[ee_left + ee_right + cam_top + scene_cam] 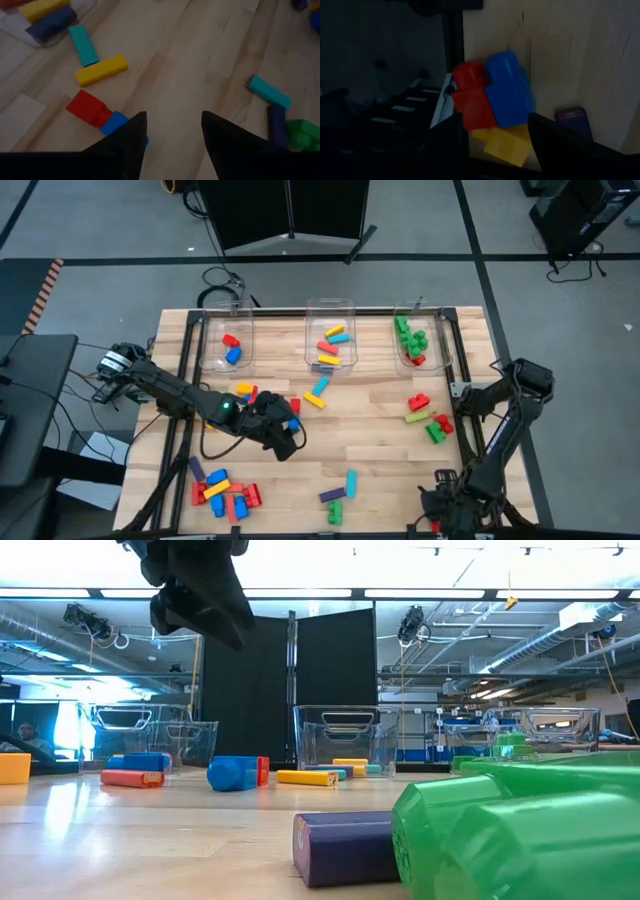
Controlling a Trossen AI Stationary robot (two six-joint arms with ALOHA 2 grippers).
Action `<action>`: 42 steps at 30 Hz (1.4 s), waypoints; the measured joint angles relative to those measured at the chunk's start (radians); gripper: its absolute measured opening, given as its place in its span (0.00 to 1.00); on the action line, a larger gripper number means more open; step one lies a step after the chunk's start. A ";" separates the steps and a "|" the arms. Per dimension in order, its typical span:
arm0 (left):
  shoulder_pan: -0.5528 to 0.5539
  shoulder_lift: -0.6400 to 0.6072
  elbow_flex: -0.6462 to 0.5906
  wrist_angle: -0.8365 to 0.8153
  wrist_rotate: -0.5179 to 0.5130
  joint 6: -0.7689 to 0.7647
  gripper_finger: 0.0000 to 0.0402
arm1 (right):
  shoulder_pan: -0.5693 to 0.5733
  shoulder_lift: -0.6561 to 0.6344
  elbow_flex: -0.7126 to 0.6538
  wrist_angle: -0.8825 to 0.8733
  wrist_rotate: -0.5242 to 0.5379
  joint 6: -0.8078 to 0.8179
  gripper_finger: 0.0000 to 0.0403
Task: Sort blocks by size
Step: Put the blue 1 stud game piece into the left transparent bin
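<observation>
Loose blocks lie about the wooden table [380,450]. My left gripper [172,125] hangs open above the table's middle [285,442], nothing between its fingers. A joined red and blue block [95,112] lies just beside one finger, with a yellow block [101,69] and a cyan one [83,45] beyond. My right gripper [495,122] is open at the near right corner [445,505]. It points down over a clump of red [472,100], blue [507,95] and yellow [505,142] blocks by the table's edge. Its fingers stand on either side of the clump. I cannot tell whether they touch it.
Three clear bins stand along the far edge, at the left [225,345], middle [330,340] and right [420,340], each with blocks inside. Several blocks are heaped at the near left [225,492]. More lie at the right [428,418] and near middle [340,495]. A dark rail [470,430] frames the table.
</observation>
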 joint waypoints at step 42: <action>0.003 0.001 0.001 0.051 -0.043 -0.023 0.49 | 0.008 0.217 0.206 -0.432 0.328 -0.100 0.50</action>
